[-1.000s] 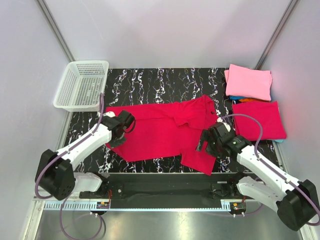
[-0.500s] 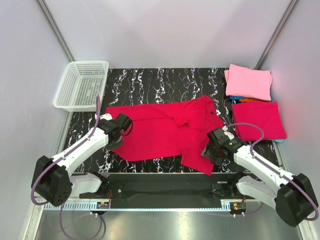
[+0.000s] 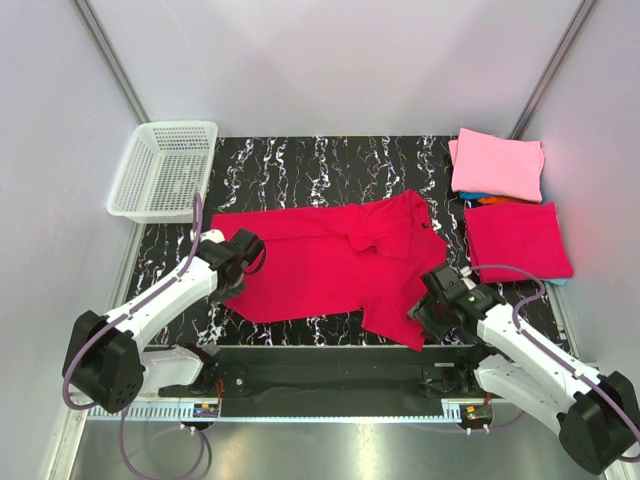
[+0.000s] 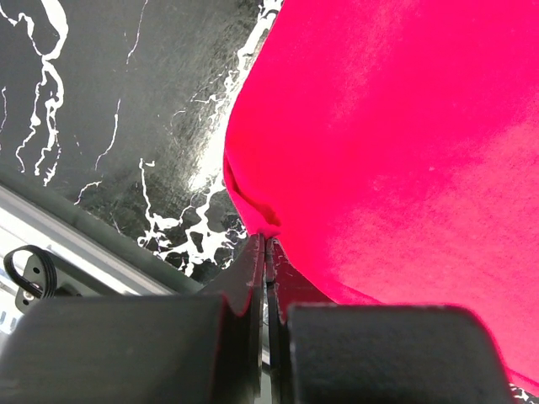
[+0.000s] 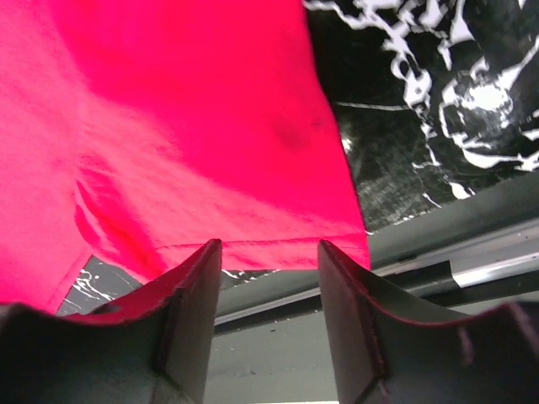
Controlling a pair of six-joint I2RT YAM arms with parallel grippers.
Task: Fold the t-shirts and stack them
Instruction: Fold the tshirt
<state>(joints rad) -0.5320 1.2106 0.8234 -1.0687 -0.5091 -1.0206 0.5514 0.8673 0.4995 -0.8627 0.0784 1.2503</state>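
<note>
Crimson-red soft cloth t-shirt [image 3: 320, 265] lies spread across the middle of the black white-veined marble tabletop [image 3: 300, 165], mostly flat, with a rumpled flap doubled over toward its right end. A folded crimson shirt [image 3: 517, 240] and a folded pink shirt [image 3: 497, 163] rest at the table's right edge. At the spread shirt's left edge the left gripper [image 4: 266, 244] is clamped tight on a small puckered fold of cloth, while the right gripper [image 5: 269, 248] sits at the near right hem with its fingers parted, gripping nothing.
</note>
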